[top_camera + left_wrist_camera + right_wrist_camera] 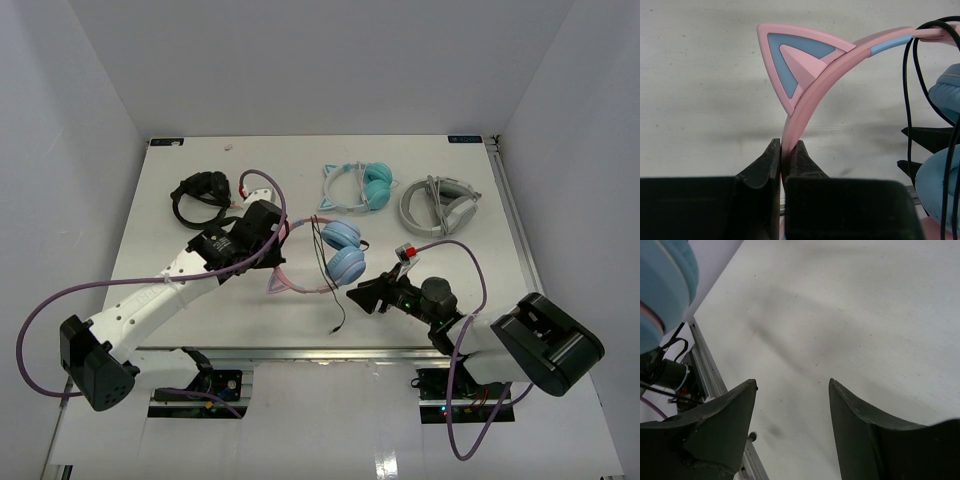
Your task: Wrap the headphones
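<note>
Pink headband [815, 85] of the headphones [346, 266] is pinched in the left claw [785, 147], near the middle of the table [290, 160], with the cups [340, 236] toward the right arm. The right claw [792, 385] gapes empty just beside the lower cup. The cable [343, 312] loops by the cups and its tail lies loose toward the near edge. Winding seems underway. Next, the right claw should take that tail and lead it round the band.
</note>
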